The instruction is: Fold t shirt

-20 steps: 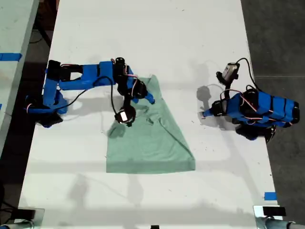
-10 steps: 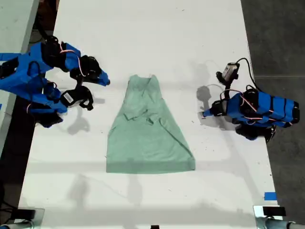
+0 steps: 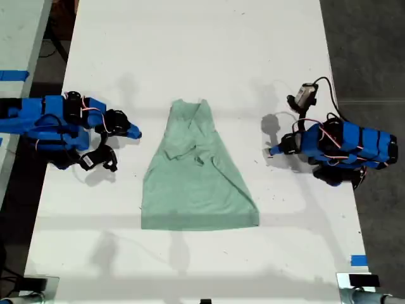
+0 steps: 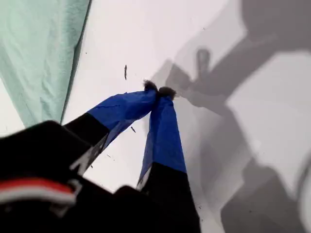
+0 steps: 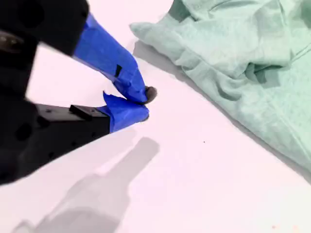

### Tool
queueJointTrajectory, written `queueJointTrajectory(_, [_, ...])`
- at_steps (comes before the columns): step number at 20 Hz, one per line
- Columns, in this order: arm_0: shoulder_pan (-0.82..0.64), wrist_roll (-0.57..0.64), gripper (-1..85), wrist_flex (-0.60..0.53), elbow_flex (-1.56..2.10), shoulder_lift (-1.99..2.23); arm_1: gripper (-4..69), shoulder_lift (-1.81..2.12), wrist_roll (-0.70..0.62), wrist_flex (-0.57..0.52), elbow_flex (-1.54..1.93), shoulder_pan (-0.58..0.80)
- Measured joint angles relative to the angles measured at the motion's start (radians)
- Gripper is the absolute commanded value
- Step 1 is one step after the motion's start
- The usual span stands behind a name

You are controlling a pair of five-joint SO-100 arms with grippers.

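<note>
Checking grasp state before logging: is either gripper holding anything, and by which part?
Nothing held. My first gripper and my second gripper are both shut on nothing, clear of the t shirt, which lies on the table.

Bright, even light falls from overhead onto the flat white counter (image 3: 202, 57), which looks close to blown out in the exterior view. That view is sharp, and soft grey shadows lie beside my two blue arms. In the first wrist view, broad grey shadows spread from twelve to four o'clock, and the black housing near the lens is blurred. The second wrist view carries a pinkish cast, with one soft shadow at seven o'clock.
</note>
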Motion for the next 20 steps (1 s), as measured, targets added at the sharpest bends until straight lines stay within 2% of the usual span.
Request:
queueJointTrajectory(2, [-0.002,0.009,-0.2,0.069,0.161,0.291,0.8,0.0,0.0,0.0,0.0,0.0])
queueJointTrajectory(4, [-0.009,0.017,-0.2,0.086,0.229,0.512,0.8,0.0,0.0,0.0,0.0,0.0])
queueJointTrajectory(20, [0.006,0.029,-0.2,0.109,0.235,0.569,0.8,0.0,0.0,0.0,0.0,0.0])
